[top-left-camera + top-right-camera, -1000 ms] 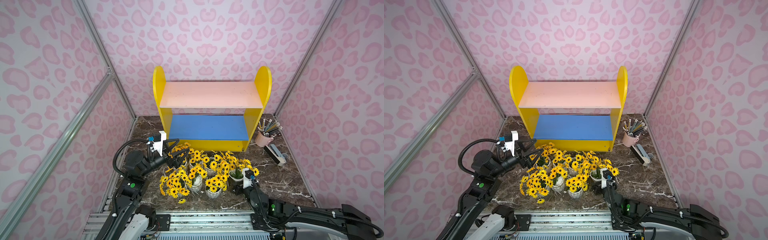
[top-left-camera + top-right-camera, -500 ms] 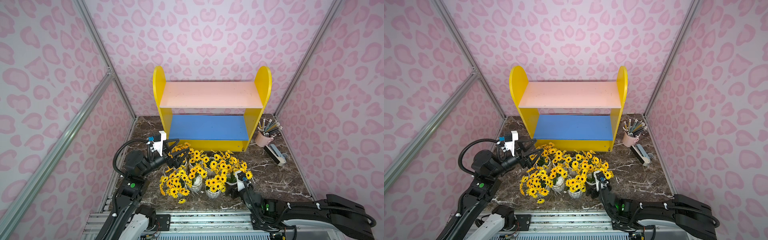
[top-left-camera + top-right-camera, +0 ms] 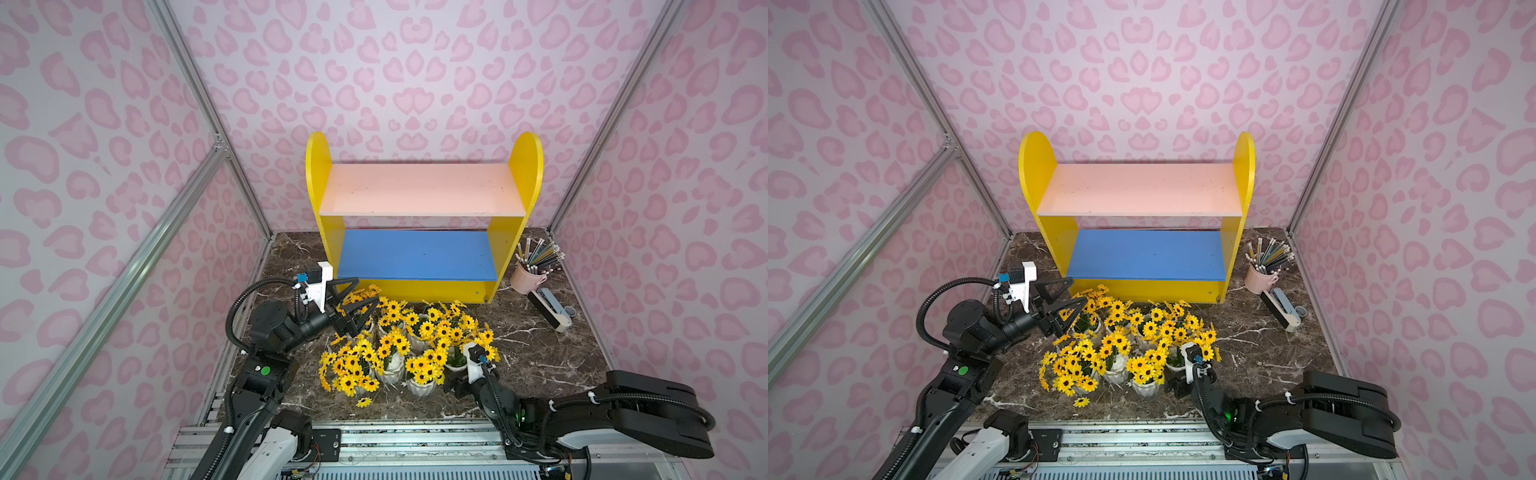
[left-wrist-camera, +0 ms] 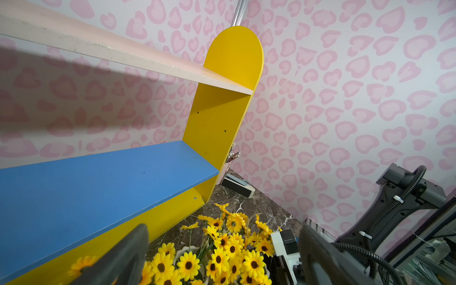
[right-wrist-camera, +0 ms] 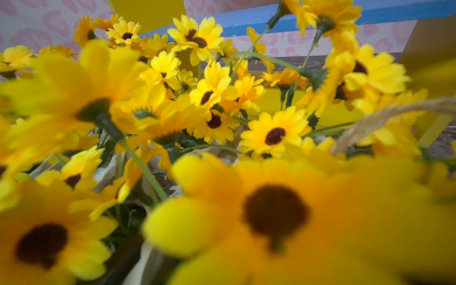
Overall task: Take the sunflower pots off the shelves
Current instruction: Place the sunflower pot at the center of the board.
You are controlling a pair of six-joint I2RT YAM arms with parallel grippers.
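Note:
The shelves (image 3: 419,189) stand at the back, with the pink upper board and the blue lower board (image 3: 415,253) both bare. Several sunflower pots (image 3: 399,345) crowd the marble floor in front of them. My left gripper (image 3: 365,293) hangs open above the cluster's back left corner, with flowers below its gap in the left wrist view (image 4: 223,229). My right gripper (image 3: 456,374) sits low at the cluster's front right, around a white sunflower pot (image 3: 457,362). Blurred flowers (image 5: 274,217) fill the right wrist view and hide its jaws.
A pink cup of pencils (image 3: 525,280) and a black and white device (image 3: 548,309) lie right of the shelves. A loose flower head (image 3: 364,402) lies in front of the pots. Pink patterned walls close in on three sides. A metal rail (image 3: 395,440) runs along the front.
The right gripper slid left with its pot, bringing that bunch up against the cluster, and its arm folded back. The left arm has not moved.

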